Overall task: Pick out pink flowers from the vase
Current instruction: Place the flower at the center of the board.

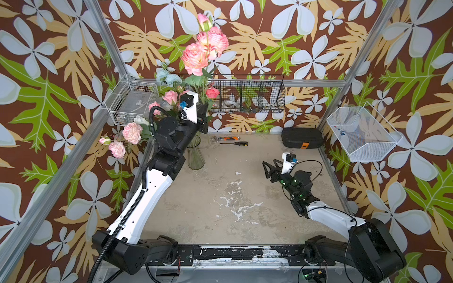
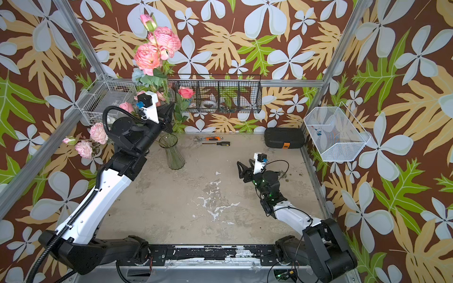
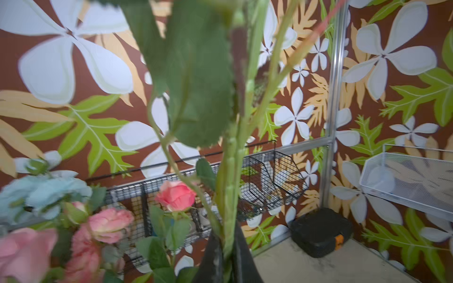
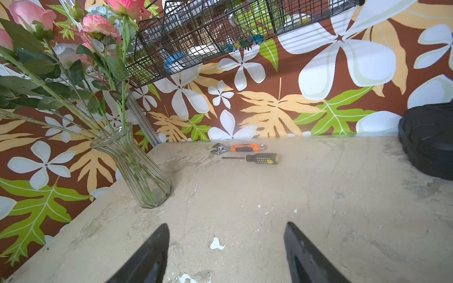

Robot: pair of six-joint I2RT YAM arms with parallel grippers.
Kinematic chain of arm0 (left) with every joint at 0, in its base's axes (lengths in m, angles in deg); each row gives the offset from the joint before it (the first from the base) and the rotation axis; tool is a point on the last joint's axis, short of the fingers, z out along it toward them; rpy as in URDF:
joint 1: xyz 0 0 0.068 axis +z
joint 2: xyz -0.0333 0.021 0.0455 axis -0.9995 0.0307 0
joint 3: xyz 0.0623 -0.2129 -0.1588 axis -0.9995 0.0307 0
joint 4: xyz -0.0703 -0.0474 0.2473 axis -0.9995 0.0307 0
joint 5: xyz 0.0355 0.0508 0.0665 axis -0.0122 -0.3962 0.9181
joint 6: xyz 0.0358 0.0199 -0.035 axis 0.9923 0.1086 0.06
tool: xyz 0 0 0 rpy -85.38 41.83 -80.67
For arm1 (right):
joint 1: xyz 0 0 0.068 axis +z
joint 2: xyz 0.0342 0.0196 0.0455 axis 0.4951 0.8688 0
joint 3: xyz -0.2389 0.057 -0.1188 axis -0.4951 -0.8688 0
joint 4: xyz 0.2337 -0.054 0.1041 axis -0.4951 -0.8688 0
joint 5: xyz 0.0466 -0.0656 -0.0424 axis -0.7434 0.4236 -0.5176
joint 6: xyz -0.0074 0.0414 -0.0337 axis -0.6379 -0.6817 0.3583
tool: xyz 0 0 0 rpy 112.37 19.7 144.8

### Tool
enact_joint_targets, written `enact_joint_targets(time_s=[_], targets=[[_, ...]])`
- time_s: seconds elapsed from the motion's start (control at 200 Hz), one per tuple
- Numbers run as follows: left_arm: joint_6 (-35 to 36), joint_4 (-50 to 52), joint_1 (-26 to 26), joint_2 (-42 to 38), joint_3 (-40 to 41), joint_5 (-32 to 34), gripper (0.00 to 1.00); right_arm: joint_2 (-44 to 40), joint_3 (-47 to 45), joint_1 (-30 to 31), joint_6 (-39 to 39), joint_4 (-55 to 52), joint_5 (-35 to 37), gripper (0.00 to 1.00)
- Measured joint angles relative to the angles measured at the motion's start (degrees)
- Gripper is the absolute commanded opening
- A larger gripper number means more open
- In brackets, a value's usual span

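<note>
No readable text anywhere: no lettering, label, brand or number comes through in any view. The screwdriver (image 4: 261, 158) shows a yellow dotted patch on its handle, too small to tell if it carries print. The wrench (image 4: 237, 148) and the black case (image 1: 302, 138) show plain colour only.

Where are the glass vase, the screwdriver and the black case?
vase (image 4: 144, 181), right wrist view, on its ribbed glass belly.
screwdriver (image 4: 262, 158), right wrist view, on its black and yellow handle.
black case (image 1: 302, 137), in a top view, on the middle of its lid.
</note>
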Motion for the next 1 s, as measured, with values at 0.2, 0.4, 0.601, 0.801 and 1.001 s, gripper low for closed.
enact_joint_targets(time_s=[0.2, 0.4, 0.601, 0.801, 1.001], targets=[[-10.5, 4.9, -5.8, 3.7, 1.2, -7.2, 0.0, -7.5, -2.7, 0.0, 0.6, -0.3, 3.4, 0.73], [-20.1, 4.8, -10.1, 10.7, 3.5, -13.6, 0.0, -18.5, -3.2, 0.0, 0.7, -1.7, 3.7, 0.75], [-24.2, 0.1, -11.0, 12.9, 9.6, -20.3, 0.0, -22.9, 0.0, 0.1, 2.0, -5.0, -13.7, 0.81], [-25.1, -5.8, -12.5, 12.3, 10.3, -23.9, 0.0, -11.5, 7.6, 6.2, 4.9, -11.1, -21.1, 0.8], [-25.7, -8.5, -13.3, 11.3, 11.5, -25.4, 0.0, -2.6, 12.4, 10.8, 7.5, -13.0, -20.4, 0.69]])
